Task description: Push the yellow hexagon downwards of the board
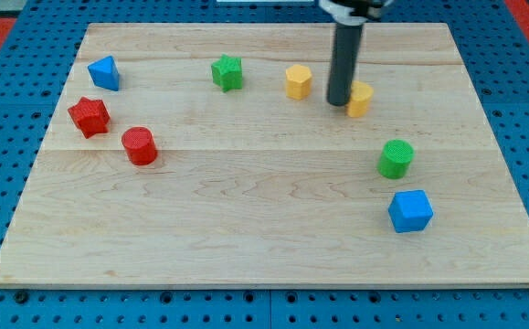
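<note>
A yellow hexagon (298, 81) lies near the view's top centre of the wooden board (264, 238). My tip (339, 102) is to its right, a short gap away. The tip touches or nearly touches a second yellow block (361, 99) on its right, whose shape is partly hidden by the rod.
A green star (227, 72) lies left of the hexagon. A blue block (104, 72), a red star (89, 116) and a red cylinder (140, 146) are at the left. A green cylinder (396, 158) and a blue cube (410, 211) are at the right.
</note>
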{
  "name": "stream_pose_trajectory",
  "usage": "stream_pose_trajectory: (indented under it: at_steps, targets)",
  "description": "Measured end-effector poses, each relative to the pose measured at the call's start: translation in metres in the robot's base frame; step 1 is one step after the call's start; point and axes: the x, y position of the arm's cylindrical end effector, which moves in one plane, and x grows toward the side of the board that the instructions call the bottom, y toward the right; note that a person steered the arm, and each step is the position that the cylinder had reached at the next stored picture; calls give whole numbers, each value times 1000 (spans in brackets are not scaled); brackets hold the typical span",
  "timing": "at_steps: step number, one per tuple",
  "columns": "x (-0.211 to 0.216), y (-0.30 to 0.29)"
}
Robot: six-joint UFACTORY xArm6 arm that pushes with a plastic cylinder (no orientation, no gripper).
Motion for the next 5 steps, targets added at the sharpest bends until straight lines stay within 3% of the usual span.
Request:
stream_pose_trajectory:
  at_steps: [2,3,4,5]
  targets:
    - [-22,24]
    - [-65,15]
    - [-78,-38]
    - [-55,-63]
